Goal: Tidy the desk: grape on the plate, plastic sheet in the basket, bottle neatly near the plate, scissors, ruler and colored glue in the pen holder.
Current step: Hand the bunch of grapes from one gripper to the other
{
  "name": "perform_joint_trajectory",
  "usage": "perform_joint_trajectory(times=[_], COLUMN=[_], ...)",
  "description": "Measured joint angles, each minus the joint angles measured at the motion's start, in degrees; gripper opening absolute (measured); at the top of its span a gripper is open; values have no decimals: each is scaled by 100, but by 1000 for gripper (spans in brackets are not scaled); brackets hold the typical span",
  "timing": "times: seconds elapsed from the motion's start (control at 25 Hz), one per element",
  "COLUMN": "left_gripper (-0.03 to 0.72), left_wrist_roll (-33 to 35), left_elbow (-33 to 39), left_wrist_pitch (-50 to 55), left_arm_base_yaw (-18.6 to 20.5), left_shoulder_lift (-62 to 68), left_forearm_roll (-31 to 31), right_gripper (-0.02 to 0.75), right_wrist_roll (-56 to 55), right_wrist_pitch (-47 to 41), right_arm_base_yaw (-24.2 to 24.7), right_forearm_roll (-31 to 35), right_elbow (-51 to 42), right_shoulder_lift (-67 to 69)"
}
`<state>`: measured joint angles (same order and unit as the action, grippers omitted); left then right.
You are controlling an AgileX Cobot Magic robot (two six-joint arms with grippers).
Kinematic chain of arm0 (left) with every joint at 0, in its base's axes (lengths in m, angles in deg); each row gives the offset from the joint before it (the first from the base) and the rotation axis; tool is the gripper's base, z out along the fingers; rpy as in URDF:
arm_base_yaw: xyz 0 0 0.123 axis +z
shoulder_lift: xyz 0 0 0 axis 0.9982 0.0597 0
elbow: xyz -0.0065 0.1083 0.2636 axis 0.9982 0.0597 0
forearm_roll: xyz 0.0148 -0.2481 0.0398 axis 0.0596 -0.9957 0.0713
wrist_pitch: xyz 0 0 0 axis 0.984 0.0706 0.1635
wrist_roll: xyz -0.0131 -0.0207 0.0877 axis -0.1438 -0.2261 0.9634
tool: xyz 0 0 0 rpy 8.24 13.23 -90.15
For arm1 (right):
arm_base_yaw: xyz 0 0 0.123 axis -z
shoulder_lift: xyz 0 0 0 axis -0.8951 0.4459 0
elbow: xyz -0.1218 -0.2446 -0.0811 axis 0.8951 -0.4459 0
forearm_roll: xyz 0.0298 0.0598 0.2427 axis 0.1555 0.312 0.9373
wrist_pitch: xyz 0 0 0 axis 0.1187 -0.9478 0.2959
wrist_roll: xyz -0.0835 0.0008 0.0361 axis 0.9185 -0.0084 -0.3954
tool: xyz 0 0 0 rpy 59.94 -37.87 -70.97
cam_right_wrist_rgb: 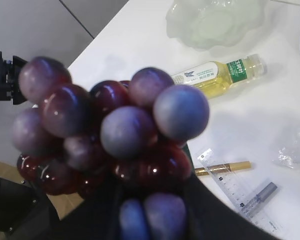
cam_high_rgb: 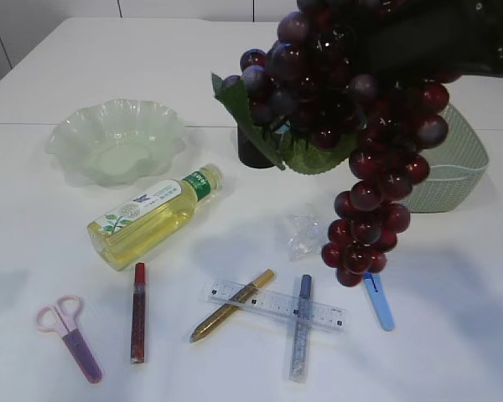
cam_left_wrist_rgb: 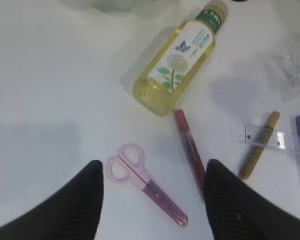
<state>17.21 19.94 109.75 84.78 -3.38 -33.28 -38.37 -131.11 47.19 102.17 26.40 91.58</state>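
Holding the grape (cam_high_rgb: pixel 352 109) bunch aloft, the right gripper (cam_right_wrist_rgb: pixel 140 200) is closed on it, its fingers mostly hidden behind the fruit. The bunch hangs lengthwise downward, high above the table (cam_high_rgb: pixel 453 335). The plate (cam_high_rgb: pixel 116 142) lies well to the left of the bunch and further back, so the carry must run leftward across the bottle (cam_high_rgb: pixel 155 215), which lies beside the plate. The left gripper (cam_left_wrist_rgb: pixel 152 200) moves with jaws apart outside the exterior view, nearer the plate yet empty. Only the exterior view shows the basket (cam_high_rgb: pixel 457 163) behind the bunch.
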Motion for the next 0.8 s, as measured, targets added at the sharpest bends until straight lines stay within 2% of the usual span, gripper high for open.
perform_joint_trajectory(times=[0.2, 0.32, 0.44, 0.56, 0.64, 0.8], left_gripper=[456, 443, 439, 436, 426, 391], left_wrist_roll=[499, 869, 980, 1001, 1001, 1001], left_elbow=[11, 161, 387, 624, 792, 886], left_wrist_pitch=[-1082, -1852, -2647, -3517, -4131, -4669], left_arm_base_yaw=[0, -159, -641, -1287, -1724, -2377], left_shoulder_lift=[9, 9, 9, 9, 9, 9], left_forearm_roll=[-76, -197, -245, -338, -614, -845], right_gripper=[192, 192, 192, 191, 191, 191], right_wrist_roll=[0, 0, 0, 0, 0, 0], right_wrist_pitch=[-29, -38, -42, -42, -42, -42], right_arm_base_yaw=[0, 0, 0, 0, 0, 0], right_forearm_roll=[0, 0, 0, 0, 0, 0], right_elbow=[0, 0, 0, 0, 0, 0], right_shoulder_lift=[46, 46, 56, 56, 56, 56])
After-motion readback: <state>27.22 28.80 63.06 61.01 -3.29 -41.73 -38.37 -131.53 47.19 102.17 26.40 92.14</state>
